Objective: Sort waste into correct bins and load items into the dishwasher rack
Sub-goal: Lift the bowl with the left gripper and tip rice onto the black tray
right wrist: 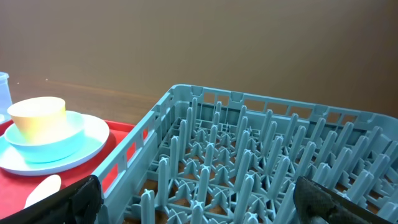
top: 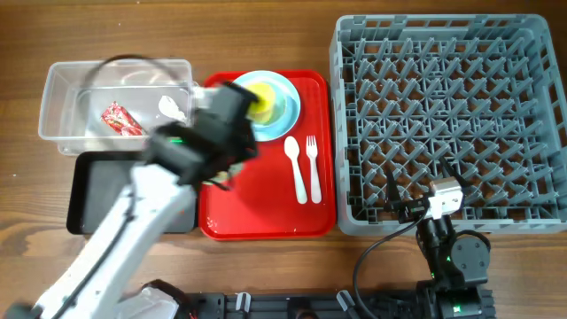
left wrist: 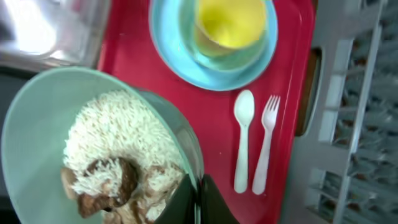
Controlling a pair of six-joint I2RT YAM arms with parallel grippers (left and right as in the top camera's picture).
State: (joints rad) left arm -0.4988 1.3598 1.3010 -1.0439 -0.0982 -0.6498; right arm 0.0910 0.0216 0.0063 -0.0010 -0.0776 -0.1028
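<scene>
Spoon (top: 295,168) left of fork (top: 313,167), both on tray (top: 275,211).

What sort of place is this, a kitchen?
Probably a test bench staged like a canteen dish-return, not a real kitchen: on a wooden table sit a grey dishwasher rack, a red tray of dishes and cutlery, and a clear tub holding rubbish.
</scene>
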